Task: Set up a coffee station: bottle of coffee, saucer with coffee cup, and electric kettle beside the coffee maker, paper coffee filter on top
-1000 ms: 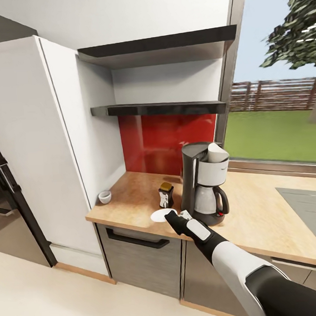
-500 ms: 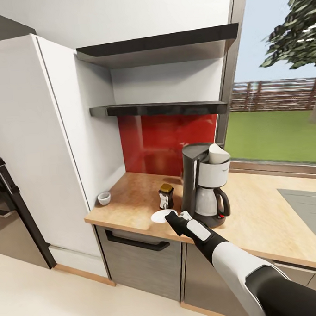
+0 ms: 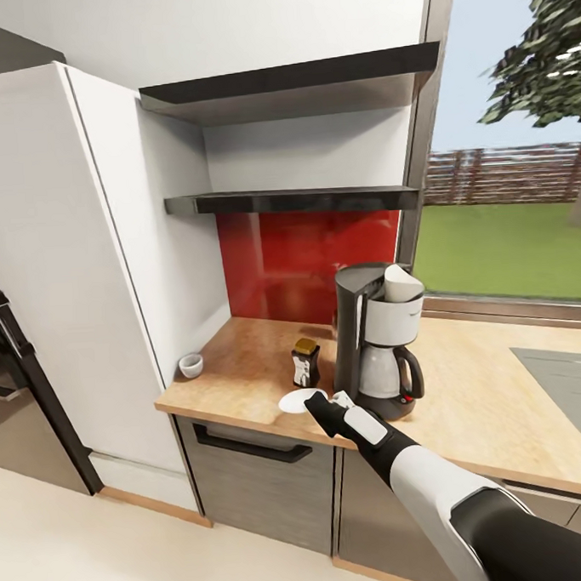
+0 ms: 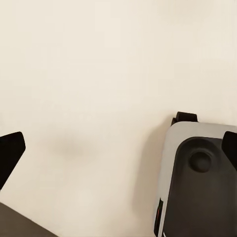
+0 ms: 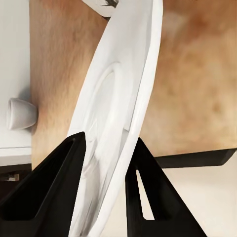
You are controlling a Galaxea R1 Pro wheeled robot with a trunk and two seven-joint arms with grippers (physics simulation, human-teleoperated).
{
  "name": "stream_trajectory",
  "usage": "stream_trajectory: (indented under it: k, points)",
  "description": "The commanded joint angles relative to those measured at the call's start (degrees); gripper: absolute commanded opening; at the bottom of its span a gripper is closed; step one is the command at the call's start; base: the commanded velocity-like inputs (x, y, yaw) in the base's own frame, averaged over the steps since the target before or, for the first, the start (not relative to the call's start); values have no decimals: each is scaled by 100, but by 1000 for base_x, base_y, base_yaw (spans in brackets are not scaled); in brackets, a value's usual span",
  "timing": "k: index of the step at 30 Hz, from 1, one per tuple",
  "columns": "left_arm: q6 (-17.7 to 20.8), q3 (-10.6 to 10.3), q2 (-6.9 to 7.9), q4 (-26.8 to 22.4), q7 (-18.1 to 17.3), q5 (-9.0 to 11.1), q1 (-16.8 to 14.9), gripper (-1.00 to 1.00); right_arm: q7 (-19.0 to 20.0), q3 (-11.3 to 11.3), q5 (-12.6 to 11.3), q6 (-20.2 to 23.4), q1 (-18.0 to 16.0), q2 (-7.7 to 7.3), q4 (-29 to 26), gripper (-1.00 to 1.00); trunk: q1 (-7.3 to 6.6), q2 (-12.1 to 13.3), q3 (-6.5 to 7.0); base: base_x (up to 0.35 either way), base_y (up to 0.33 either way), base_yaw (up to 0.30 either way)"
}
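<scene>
The tall black coffee maker (image 3: 374,337) stands on the tan countertop (image 3: 243,353), with the white paper coffee filter (image 3: 401,282) on its top. Just left of it is the bottle of coffee (image 3: 305,362). My right gripper (image 3: 318,402) is shut on the white saucer (image 3: 292,402), which sits low over the counter's front edge beside the machine. In the right wrist view the saucer (image 5: 118,113) is tilted between my fingers (image 5: 54,187). The coffee cup (image 3: 190,365) rests at the counter's left end, against the white cabinet. The electric kettle is out of view. My left gripper (image 4: 118,148) is open over the floor.
A tall white cabinet (image 3: 67,251) bounds the counter's left end. Two dark shelves (image 3: 294,199) hang over a red backsplash. A grey inset panel (image 3: 568,378) lies at the counter's right. The left wrist view has my own base (image 4: 202,182) on pale floor.
The head view has shifted slightly. My right gripper with the saucer has hardly moved; nothing else has moved.
</scene>
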Motion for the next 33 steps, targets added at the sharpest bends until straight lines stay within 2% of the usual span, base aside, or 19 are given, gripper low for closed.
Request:
stream_trajectory:
  k: [1,33]
  points:
    - [23,-48,5,-10,32,57,0,100,-14,9,-15,10,-3,0,-3,-100,3,-7,-5,43,0,0]
    - [21,-48,2,-10,32,57,0,100,-14,9,-15,10,-3,0,31,-100,3,-7,-5,40,9,0]
